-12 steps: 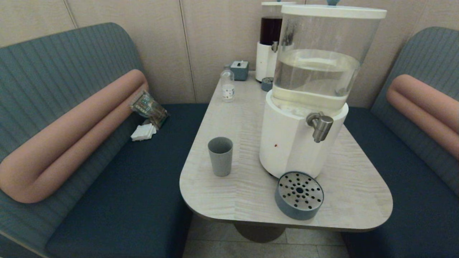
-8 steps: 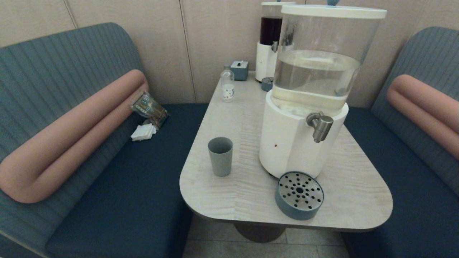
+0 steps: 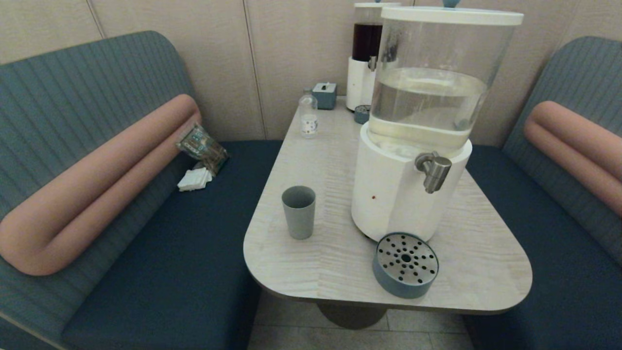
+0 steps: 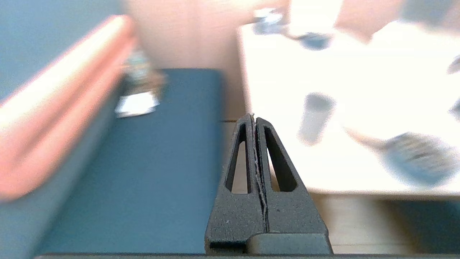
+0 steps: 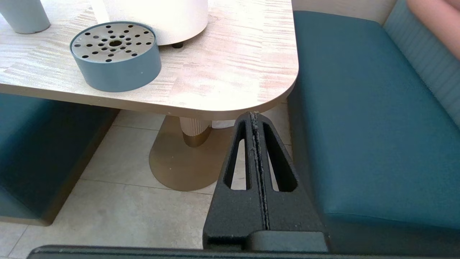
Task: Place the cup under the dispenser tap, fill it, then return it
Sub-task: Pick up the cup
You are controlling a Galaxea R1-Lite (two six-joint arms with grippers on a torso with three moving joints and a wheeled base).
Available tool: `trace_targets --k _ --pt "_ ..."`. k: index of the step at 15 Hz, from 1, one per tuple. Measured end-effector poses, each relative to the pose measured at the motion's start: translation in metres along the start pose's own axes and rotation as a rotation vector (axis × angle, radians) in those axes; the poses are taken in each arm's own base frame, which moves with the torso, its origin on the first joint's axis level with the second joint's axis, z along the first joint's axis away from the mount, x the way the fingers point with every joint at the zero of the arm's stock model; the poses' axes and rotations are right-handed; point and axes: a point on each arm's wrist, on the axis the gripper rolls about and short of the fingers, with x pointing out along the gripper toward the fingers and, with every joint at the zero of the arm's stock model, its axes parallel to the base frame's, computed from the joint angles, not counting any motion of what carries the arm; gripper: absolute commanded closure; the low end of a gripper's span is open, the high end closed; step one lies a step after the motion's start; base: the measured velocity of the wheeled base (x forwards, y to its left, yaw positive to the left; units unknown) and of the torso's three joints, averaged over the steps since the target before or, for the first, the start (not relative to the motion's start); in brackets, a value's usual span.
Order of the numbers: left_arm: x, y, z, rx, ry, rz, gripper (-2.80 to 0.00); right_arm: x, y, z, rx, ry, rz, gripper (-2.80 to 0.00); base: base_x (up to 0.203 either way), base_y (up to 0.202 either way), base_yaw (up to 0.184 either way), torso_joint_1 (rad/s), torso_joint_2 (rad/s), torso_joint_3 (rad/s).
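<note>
**Inspector:** Begin with the tools. The left gripper (image 4: pixel 256 120) has its two fingers pressed flat together, nothing between them. In its own wrist view it sits low centre of the frame, short of the table edge, over the dark bench seat (image 4: pixel 151 162).

**Clerk:** And the other?

**Inspector:** The right gripper (image 5: pixel 255 117) is likewise closed flat and empty, low centre of its view, below and off the table (image 5: pixel 230 72) corner, above the floor. Neither arm appears in the head view.

**Clerk:** The cup?

**Inspector:** The cup (image 3: pixel 298 212) stands upright and looks empty, lower centre of the head view, left of the large dispenser's white base (image 3: pixel 393 194) and apart from it. The dispenser tap (image 3: pixel 433 171) is right of centre, spout turned down, nothing beneath it but the drip tray (image 3: pixel 405 265) lower in the frame.

**Clerk:** Progress?

**Inspector:** In my judgement, none of the steps is done. Cup not grasped, not under the tap, not filled. Grasp, placement, filling and return all remain. The left gripper is the nearer to the cup and must open first
</note>
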Motion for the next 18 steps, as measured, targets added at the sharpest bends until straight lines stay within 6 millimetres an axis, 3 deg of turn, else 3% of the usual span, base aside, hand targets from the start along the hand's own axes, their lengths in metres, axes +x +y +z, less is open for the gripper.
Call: trace_targets --k 2,4,6,8,10,11,18 --pt "0.043 -0.001 0.033 -0.067 0.052 -0.133 0.0 0.0 0.0 0.0 0.0 0.0 0.0 0.0 0.0 0.0 0.0 0.0 0.0 0.0" --pt "0.097 0.001 0.038 -0.113 0.113 -0.311 0.0 0.0 0.0 0.0 0.0 0.0 0.0 0.0 0.0 0.0 0.0 0.0 0.0 0.0" --pt "0.155 0.007 0.015 -0.129 0.158 -0.468 0.0 0.0 0.0 0.0 0.0 0.0 0.0 0.0 0.0 0.0 0.0 0.0 0.0 0.0" --pt "0.207 0.02 -0.02 -0.112 0.158 -0.582 0.0 0.0 0.0 0.0 0.0 0.0 0.0 0.0 0.0 0.0 0.0 0.0 0.0 0.0" --pt "0.245 0.035 -0.057 -0.053 0.123 -0.673 0.0 0.0 0.0 0.0 0.0 0.0 0.0 0.0 0.0 0.0 0.0 0.0 0.0 0.0" --pt "0.258 0.042 -0.074 -0.012 0.098 -0.723 -2.8 0.0 0.0 0.0 0.0 0.0 0.001 0.0 0.0 0.0 0.0 0.0 0.0 0.0" --pt "0.327 0.076 -0.158 0.213 0.012 -0.945 -2.8 0.0 0.0 0.0 0.0 0.0 0.0 0.0 0.0 0.0 0.0 0.0 0.0 0.0"
